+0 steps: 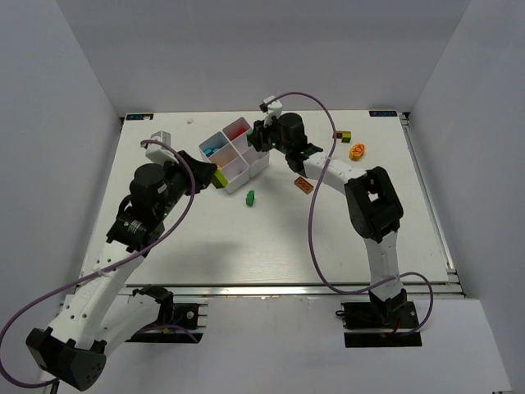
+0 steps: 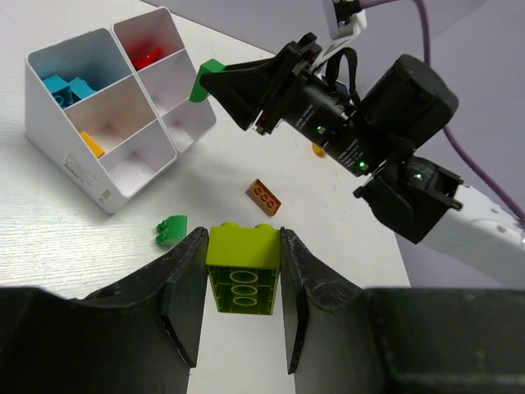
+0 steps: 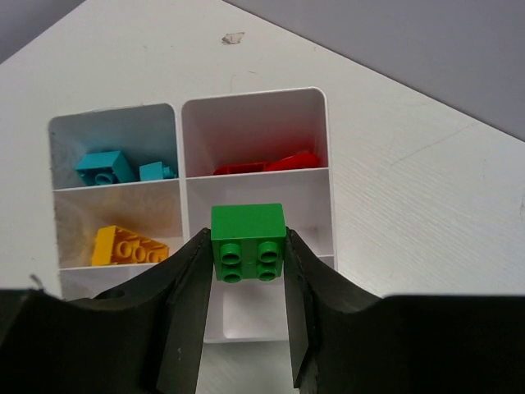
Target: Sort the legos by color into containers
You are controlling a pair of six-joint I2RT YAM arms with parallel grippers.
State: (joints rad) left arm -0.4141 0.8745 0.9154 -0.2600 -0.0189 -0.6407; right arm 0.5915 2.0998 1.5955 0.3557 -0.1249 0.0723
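The white six-compartment tray (image 1: pixel 234 174) (image 2: pixel 98 187) (image 3: pixel 182 148) stands at the back centre. It holds blue bricks (image 3: pixel 105 167), red bricks (image 3: pixel 271 164) and a yellow brick (image 3: pixel 129 245) in separate compartments. My right gripper (image 1: pixel 261 136) (image 3: pixel 248 267) is shut on a dark green brick (image 3: pixel 248 240) (image 2: pixel 205 80), hanging just over the tray's right side. My left gripper (image 1: pixel 213 177) (image 2: pixel 242 283) is shut on a lime green brick (image 2: pixel 242 264) (image 1: pixel 221 176), held above the table at the tray's near left corner.
On the table lie a small green brick (image 1: pixel 250 198) (image 2: pixel 171 229) and an orange brick (image 1: pixel 303 185) (image 2: pixel 264 195) in front of the tray. An orange-yellow cluster (image 1: pixel 358 151) and a red-green pair (image 1: pixel 342 135) sit at the back right.
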